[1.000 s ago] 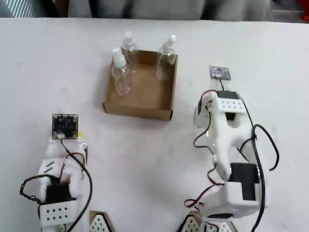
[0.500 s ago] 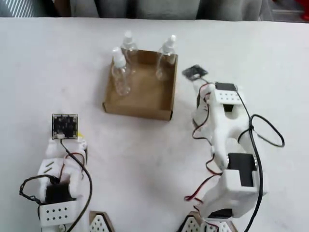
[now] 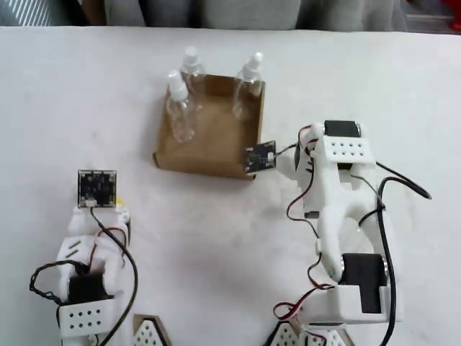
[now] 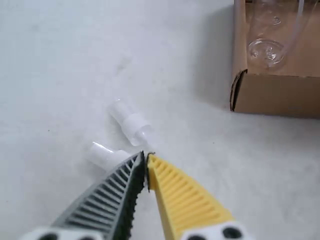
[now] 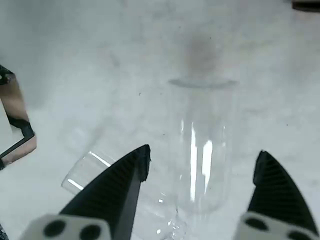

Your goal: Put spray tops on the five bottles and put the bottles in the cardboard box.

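The cardboard box holds three clear bottles with white spray tops along its far side. My right gripper is open, and a clear bottle without a top sits between its black fingers. A second clear bottle lies beside it. The right arm stands just right of the box. My left gripper is shut on nothing, its grey and yellow tips close to two loose spray tops on the table. The box corner lies beyond them.
The left arm sits at the near left of the white table. The right arm's camera board hangs over the box's near right corner. Cables loop around both arms.
The right arm's wrist has swung left, from pointing at the table's far side to pointing at the box, and its camera board now sits at the box's corner. The left arm has kept still.
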Tool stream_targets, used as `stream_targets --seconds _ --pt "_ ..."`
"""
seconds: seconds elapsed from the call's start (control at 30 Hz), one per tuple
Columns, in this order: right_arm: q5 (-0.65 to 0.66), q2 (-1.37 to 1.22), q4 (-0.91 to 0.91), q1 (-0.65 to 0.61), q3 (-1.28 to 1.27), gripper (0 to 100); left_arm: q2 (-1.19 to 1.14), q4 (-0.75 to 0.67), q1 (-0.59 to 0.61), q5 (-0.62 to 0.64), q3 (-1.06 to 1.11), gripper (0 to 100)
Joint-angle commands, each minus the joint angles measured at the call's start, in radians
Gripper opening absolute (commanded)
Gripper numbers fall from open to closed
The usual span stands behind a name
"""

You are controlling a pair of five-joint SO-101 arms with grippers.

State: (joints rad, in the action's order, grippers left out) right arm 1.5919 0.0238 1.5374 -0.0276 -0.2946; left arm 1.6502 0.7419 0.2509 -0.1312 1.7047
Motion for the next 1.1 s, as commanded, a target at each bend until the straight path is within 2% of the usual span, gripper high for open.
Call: stream_targets --seconds 0.0,0.1,0.27,0.33,0.5,0.57,0.63,0.73,0.87,1.07 --pt "0.015 0.022 -0.022 -0.01 0.0 31.2 0.007 -0.012 -0.007 -0.008 -0.006 2" --pt "0.002 0.016 -0.022 -0.007 0.005 31.2 0.007 -0.012 -0.007 -0.008 -0.006 2" --pt "-0.15 0.081 -0.064 -0.005 0.006 30.0 0.007 -0.012 -0.007 -0.008 -0.006 2" --pt "-0.227 0.142 -0.065 0.001 0.005 24.7 0.007 -0.012 -0.007 -0.008 -0.006 2" --pt "-0.514 0.292 -0.061 0.05 -0.003 0.3 0.007 -0.012 -0.007 -0.008 -0.006 2" --pt "-0.686 0.32 -0.058 0.097 -0.021 4.3 0.007 -0.012 -0.007 -0.008 -0.006 2" --pt "-0.85 0.332 -0.058 0.142 -0.057 2.8 0.007 -0.012 -0.007 -0.008 -0.006 2" --pt "-1.023 0.331 -0.064 0.211 -0.143 1.8 0.007 -0.012 -0.007 -0.008 -0.006 2" --pt "-1.168 0.341 -0.091 0.262 -0.25 1.9 0.007 -0.012 -0.007 -0.008 -0.006 2" --pt "-1.3 0.348 -0.088 0.291 -0.267 1.9 0.007 -0.011 -0.007 -0.008 -0.006 2"
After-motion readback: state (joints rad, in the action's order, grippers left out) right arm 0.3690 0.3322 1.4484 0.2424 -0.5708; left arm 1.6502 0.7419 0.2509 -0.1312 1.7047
